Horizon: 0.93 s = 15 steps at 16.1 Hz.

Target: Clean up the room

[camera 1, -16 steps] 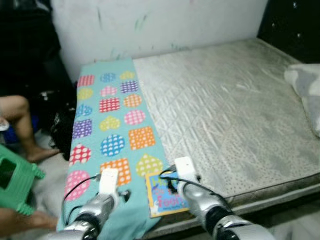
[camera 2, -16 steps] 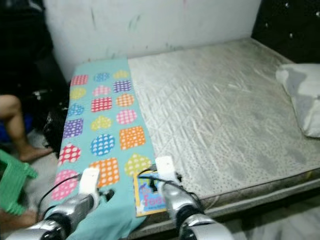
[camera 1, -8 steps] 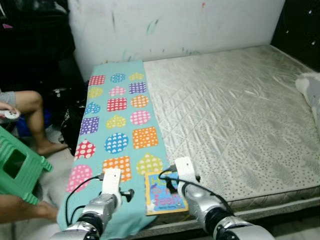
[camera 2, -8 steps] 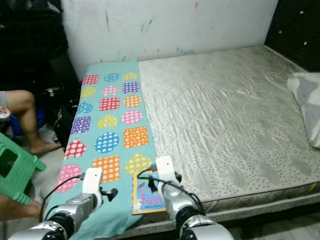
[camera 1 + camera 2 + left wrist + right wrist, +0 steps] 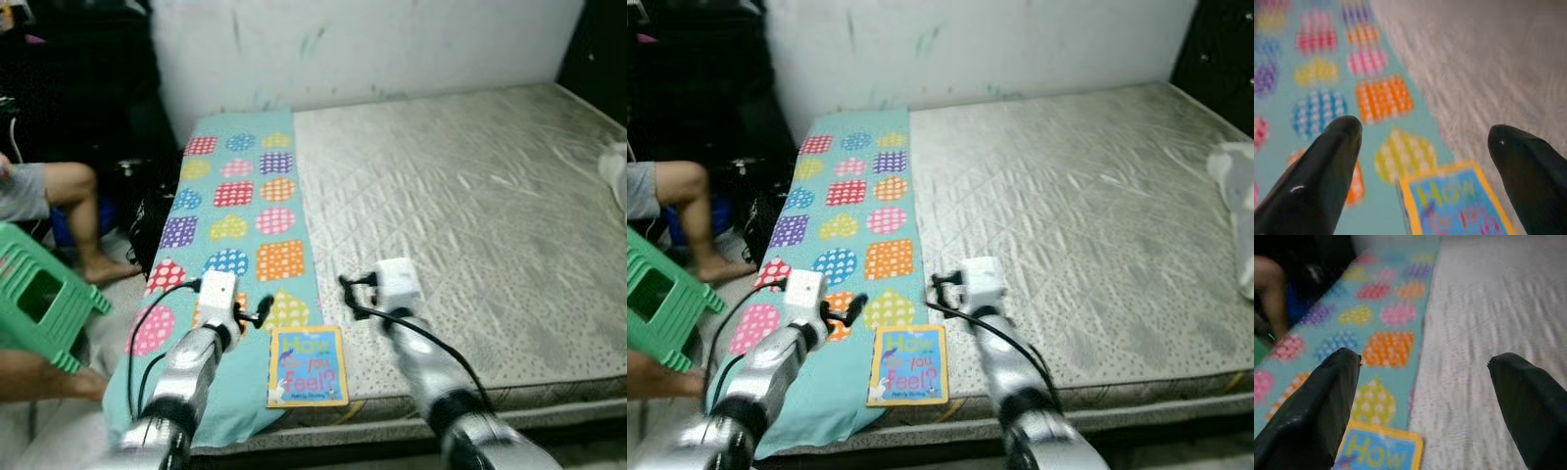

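Observation:
A children's book (image 5: 308,366) with a blue cover and yellow border lies flat near the bed's front edge. It rests half on the teal patterned blanket (image 5: 235,206) and half on the grey mattress (image 5: 470,206). My left gripper (image 5: 257,314) hovers open over the blanket, just beyond the book's left corner. My right gripper (image 5: 353,291) is open over the mattress, beyond the book's right corner. In the left wrist view the book (image 5: 1459,205) sits below the open left gripper (image 5: 1424,129). The right wrist view has the book (image 5: 1378,453) under the open right gripper (image 5: 1424,360).
A green plastic stool (image 5: 39,304) stands on the floor left of the bed, beside a seated person's leg (image 5: 69,196). A dark bag (image 5: 147,211) lies against the bed's side. A pillow (image 5: 1236,196) sits at the right edge. A white wall (image 5: 372,44) backs the bed.
The camera view has shifted. Both grippers have come forward, the right one off the book. The right one, earlier at its top edge, is now beyond it, and the whole cover shows.

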Motion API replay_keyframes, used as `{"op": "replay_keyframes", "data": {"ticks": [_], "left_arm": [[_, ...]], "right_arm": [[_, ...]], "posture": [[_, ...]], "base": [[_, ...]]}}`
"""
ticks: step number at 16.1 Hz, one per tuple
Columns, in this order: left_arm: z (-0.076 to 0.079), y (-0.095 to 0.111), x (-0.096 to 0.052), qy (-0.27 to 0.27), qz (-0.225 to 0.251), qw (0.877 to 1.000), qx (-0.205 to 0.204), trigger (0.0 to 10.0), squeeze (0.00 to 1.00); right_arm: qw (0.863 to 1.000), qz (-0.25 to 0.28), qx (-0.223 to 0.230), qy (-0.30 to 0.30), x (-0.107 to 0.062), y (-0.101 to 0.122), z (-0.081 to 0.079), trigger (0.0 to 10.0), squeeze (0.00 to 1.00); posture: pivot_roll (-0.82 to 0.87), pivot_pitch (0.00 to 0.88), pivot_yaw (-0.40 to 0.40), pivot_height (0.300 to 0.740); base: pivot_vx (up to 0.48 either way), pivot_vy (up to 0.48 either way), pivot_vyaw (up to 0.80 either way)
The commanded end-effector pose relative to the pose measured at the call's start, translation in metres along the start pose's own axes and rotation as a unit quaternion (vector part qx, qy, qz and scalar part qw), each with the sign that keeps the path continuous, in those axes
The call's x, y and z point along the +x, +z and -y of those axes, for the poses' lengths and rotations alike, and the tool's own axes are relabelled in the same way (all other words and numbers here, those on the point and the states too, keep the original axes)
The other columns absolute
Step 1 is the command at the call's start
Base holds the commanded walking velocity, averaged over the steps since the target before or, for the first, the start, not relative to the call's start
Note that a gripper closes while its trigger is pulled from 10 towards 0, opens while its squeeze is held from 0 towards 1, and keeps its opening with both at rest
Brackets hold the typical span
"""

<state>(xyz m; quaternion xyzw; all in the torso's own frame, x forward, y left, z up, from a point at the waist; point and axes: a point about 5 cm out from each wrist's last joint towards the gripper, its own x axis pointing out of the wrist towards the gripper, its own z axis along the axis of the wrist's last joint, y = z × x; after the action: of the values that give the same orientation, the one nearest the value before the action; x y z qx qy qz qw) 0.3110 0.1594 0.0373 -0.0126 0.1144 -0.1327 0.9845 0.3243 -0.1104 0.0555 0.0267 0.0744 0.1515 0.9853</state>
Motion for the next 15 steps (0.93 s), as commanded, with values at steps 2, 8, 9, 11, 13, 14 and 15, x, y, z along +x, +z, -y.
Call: {"op": "replay_keyframes", "data": {"ticks": [2,8,9,11,13,14,15], "left_arm": [[-0.005,0.034,-0.017,0.0,0.109,0.993,0.05,10.0,0.0],[-0.018,0.026,-0.077,0.056,0.132,0.988,0.053,10.0,0.0],[-0.024,0.022,-0.081,0.078,0.125,0.988,0.045,10.0,0.0],[-0.023,0.028,-0.084,0.083,0.125,0.988,0.037,10.0,0.0],[-0.019,0.037,-0.079,0.052,0.125,0.989,0.055,10.0,0.0],[-0.016,0.042,-0.077,0.026,0.119,0.99,0.076,10.0,0.0],[-0.013,0.044,-0.075,0.009,0.112,0.99,0.08,10.0,0.0]], "right_arm": [[0.996,0.082,-0.004,0.04,-0.01,0.028,-0.002,10.0,0.0],[0.992,0.112,-0.055,0.013,-0.056,0.043,0.03,10.0,0.0],[0.992,0.108,-0.058,0.005,-0.059,0.041,0.033,10.0,0.0],[0.993,0.104,-0.06,0.006,-0.066,0.045,0.031,10.0,0.0],[0.992,0.098,-0.078,0.026,-0.07,0.052,0.024,10.0,0.0],[0.991,0.093,-0.091,0.039,-0.071,0.057,0.019,10.0,0.0],[0.986,0.101,-0.12,0.051,-0.072,0.063,0.016,10.0,0.0]], "posture": [[-0.09,0.0,0.061,0.74],[-0.06,0.0,0.03,0.74],[-0.06,0.0,0.027,0.74],[-0.06,0.0,0.021,0.74],[-0.07,0.0,0.018,0.74],[-0.08,0.0,0.019,0.74],[-0.07,0.0,0.017,0.74]], "base": [[0.0,0.0,0.0],[0.0,0.0,0.0],[0.0,0.0,0.0],[0.0,0.0,0.0],[0.0,0.0,0.0],[0.0,0.0,0.0],[0.0,0.0,0.0]]}}
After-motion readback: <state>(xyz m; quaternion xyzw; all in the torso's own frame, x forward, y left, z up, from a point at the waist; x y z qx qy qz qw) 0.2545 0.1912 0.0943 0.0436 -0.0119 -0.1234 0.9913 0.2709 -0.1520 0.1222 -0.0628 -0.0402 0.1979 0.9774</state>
